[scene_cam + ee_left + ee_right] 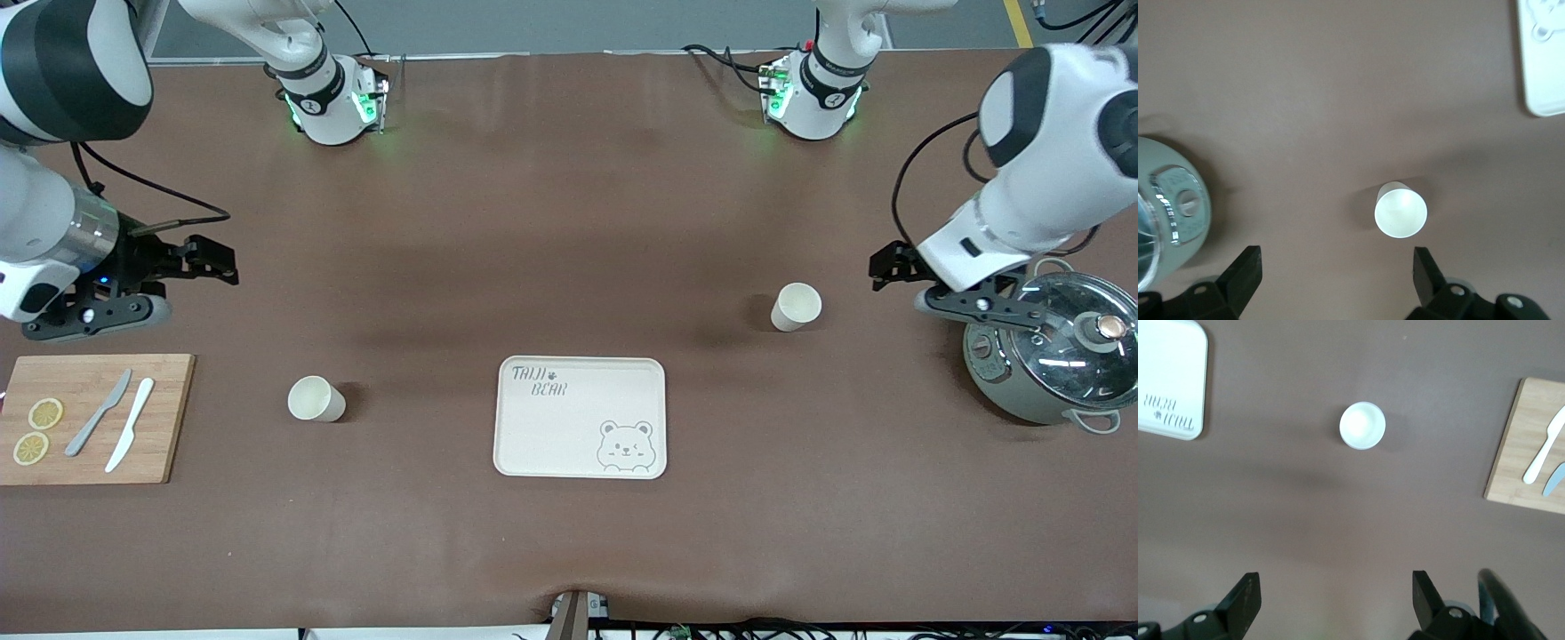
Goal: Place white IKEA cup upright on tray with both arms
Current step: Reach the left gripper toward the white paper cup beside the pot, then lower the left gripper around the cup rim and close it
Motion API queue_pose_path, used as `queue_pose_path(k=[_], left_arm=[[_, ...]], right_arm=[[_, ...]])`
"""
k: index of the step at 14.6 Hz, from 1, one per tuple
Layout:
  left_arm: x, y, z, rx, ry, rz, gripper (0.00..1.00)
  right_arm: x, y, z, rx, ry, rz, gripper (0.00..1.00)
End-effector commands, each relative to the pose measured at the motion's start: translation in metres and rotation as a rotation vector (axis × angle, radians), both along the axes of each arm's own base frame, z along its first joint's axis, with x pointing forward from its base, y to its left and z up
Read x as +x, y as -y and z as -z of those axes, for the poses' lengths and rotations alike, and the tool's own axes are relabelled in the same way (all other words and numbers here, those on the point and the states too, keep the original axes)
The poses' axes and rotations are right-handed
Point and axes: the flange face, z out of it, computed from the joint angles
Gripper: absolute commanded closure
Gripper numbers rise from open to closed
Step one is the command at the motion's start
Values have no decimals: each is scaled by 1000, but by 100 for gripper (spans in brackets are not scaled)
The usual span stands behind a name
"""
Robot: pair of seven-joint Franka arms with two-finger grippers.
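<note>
— Cups are standing upright on the brown bench [569,222], two of them, both off the tray [580,418]. One cup [795,307] is sitting toward the left arm's end, farther from the front camera than the tray. The other cup [316,398] is sitting toward the right arm's end, between the tray and the wooden cutting board [93,418].

— And the fingers, what are they doing?

— Left gripper [889,267] is hanging over the bench near the first cup, next to the pot [1049,360] with the glass lid. Its fingers [1245,273] are spreading wide and gripping nothing. Right gripper [209,258] is hanging over the bench above the cutting board's end of the bench, fingers [1245,597] gaping wide too, nothing between them.

— What is lying on the board?

— Two lemon slices [37,430], a grey knife [98,412] and a white knife [130,436], side by side. The tray is lying flat near the middle of the bench, its bear drawing facing up.
</note>
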Motion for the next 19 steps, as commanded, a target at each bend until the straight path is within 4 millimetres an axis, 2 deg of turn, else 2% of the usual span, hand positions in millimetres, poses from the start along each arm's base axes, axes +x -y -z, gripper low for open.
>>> queue_pose_path(k=[1,5,8,9,13,15,17,19], left_arm=[[-26,-2,33,-14,26,15,0],[-44,-4,84,-25,78,15,0],[-51,-4,106,-28,101,17,0],[-50,-3,112,-32,99,12,0],[-58,-3,140,-54,126,-9,0],[-61,3,152,-68,128,-11,0],[-63,7,168,-73,133,-11,0],[-69,7,187,-74,150,-10,0]], right_arm=[[-16,-7,-13,-7,-51,-8,0],[-45,-28,-33,-11,-105,-53,0],[-66,-43,-40,-19,-137,-86,0],[-74,-42,-45,-18,-131,-86,0],[-79,-50,-36,-23,-153,-102,0],[-79,-48,-30,-25,-165,-99,0],[-73,-42,-28,-22,-146,-84,0],[-57,-30,-22,-21,-89,-58,0]])
